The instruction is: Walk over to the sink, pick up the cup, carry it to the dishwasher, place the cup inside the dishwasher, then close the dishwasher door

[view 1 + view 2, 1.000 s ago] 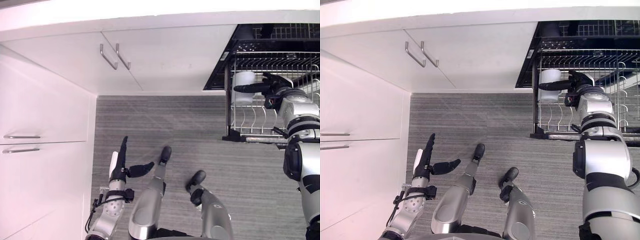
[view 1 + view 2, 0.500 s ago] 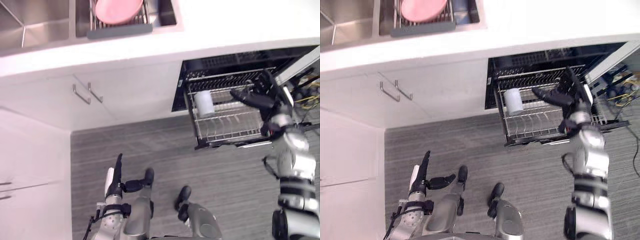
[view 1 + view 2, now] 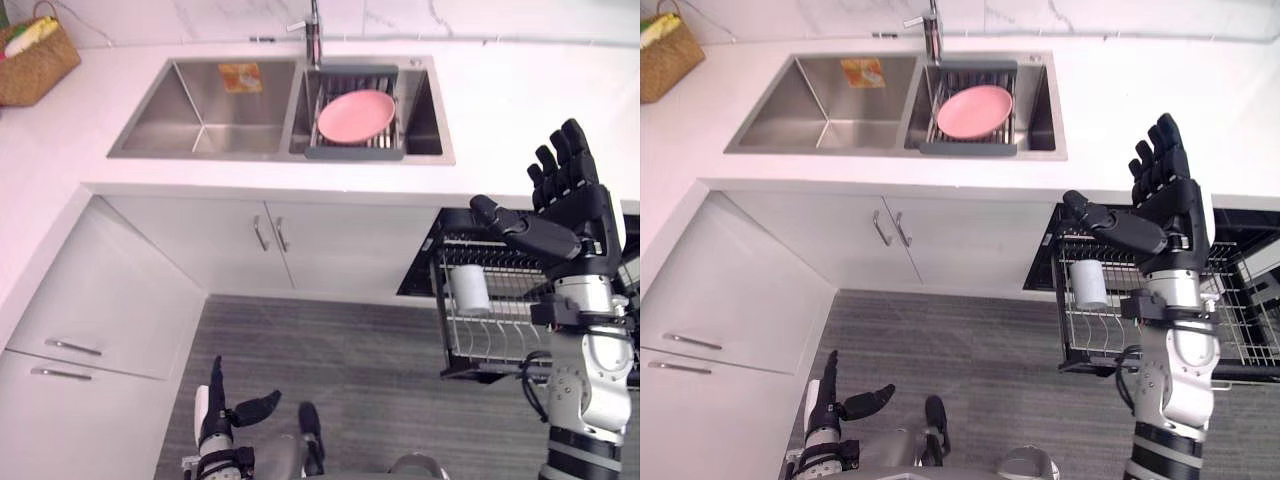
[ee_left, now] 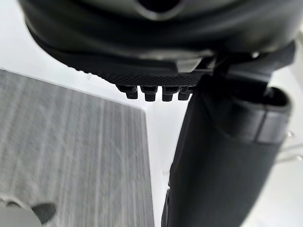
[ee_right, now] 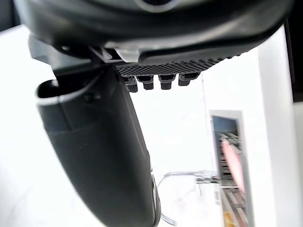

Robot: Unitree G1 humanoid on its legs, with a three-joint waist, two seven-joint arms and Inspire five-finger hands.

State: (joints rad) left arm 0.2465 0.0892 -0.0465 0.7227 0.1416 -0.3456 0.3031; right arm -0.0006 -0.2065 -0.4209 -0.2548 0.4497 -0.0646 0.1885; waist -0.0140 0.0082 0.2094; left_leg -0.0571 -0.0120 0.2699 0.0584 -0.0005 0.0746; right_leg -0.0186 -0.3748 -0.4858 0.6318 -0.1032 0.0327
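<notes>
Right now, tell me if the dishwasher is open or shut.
Open: the rack sticks out over the floor, holding the cup.

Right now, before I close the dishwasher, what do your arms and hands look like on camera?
Both hands are matte black with thick, rounded fingers. The right hand joins a silver-grey segmented forearm with dark bands at the wrist. The left hand is black too, with a white strip along one side. Seen close up, the right palm's edge carries a fine dotted texture.

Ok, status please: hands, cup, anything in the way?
Both hands open, empty: right hand raised, left hand low. Cup sits in the rack. Rack pulled out, dishwasher open.
</notes>
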